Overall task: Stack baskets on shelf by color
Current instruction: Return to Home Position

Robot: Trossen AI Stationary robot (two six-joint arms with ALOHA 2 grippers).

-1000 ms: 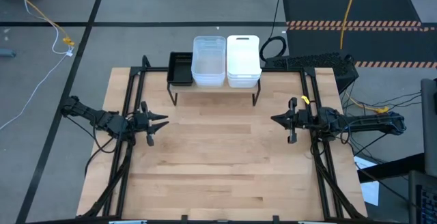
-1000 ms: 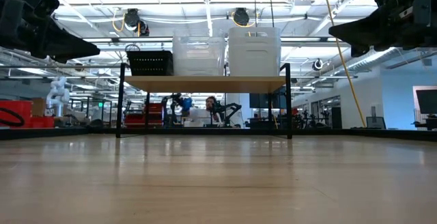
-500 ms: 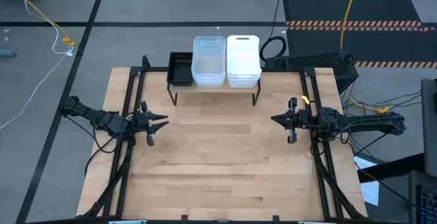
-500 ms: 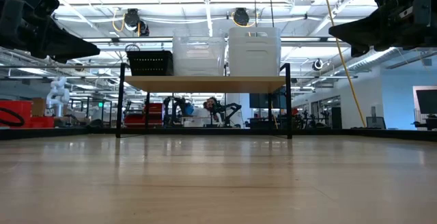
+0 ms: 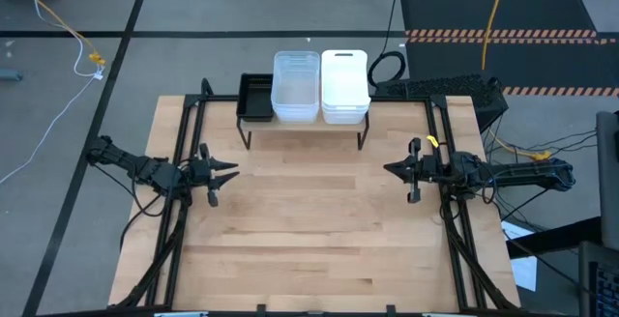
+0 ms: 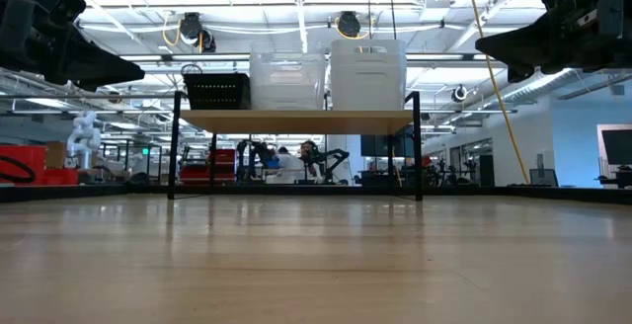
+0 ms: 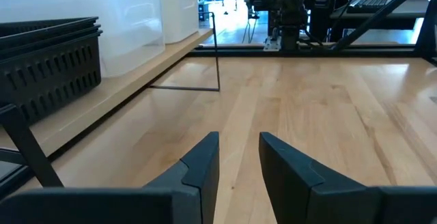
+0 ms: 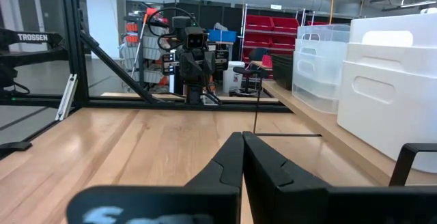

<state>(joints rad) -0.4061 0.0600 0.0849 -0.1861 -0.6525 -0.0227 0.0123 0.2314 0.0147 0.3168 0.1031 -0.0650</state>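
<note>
The shelf [image 5: 303, 127] stands at the table's far edge on thin black legs. Three piles rest on its board: black slotted baskets [image 5: 256, 98] on the left, clear baskets [image 5: 296, 87] in the middle, white baskets [image 5: 344, 85] on the right. The low view shows the black [image 6: 217, 91], clear [image 6: 287, 80] and white [image 6: 367, 74] piles side by side. My left gripper [image 5: 235, 172] hovers at the table's left side, open by a narrow gap [image 7: 239, 136]. My right gripper [image 5: 387, 169] hovers at the right side, shut [image 8: 242, 135]. Both point toward the table's middle.
Bare wooden tabletop [image 5: 309, 220] lies between the two arms and in front of the shelf. Black frame rails [image 5: 184, 143] run along the table's left and right sides. A keyboard [image 5: 440, 87] sits beyond the near right corner, with cables off the right side.
</note>
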